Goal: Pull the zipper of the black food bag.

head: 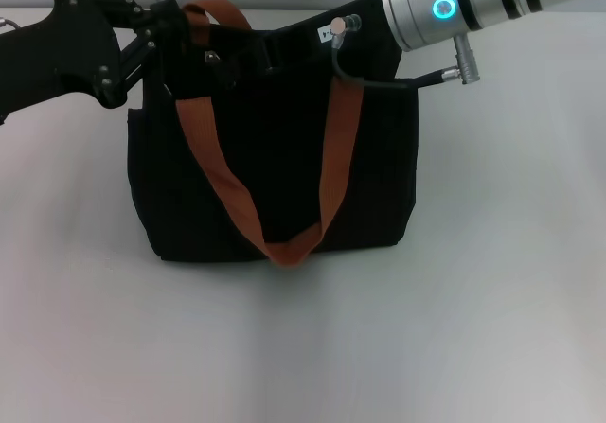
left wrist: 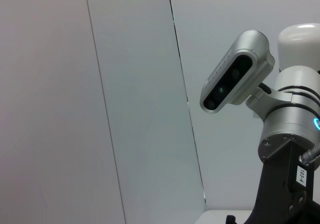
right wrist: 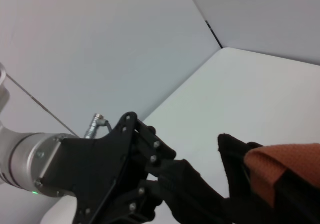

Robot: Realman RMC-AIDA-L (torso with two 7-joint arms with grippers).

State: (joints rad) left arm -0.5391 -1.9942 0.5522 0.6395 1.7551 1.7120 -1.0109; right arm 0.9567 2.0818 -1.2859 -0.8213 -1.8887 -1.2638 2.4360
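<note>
The black food bag (head: pixel 275 167) stands upright on the white table, one orange-brown strap handle (head: pixel 227 177) hanging down its front. My left gripper (head: pixel 175 49) is at the bag's top left corner and looks shut on the fabric edge there. It also shows in the right wrist view (right wrist: pixel 200 189), next to the black fabric (right wrist: pixel 235 159) and the strap (right wrist: pixel 285 171). My right gripper (head: pixel 284 49) reaches in over the bag's top edge, black against black. The zipper pull is hidden.
The white table (head: pixel 303 347) spreads in front of the bag and to both sides. A pale wall (left wrist: pixel 100 83) stands behind. The right arm's silver wrist (head: pixel 445 7) and its cable (head: pixel 379 82) hang over the bag's top right.
</note>
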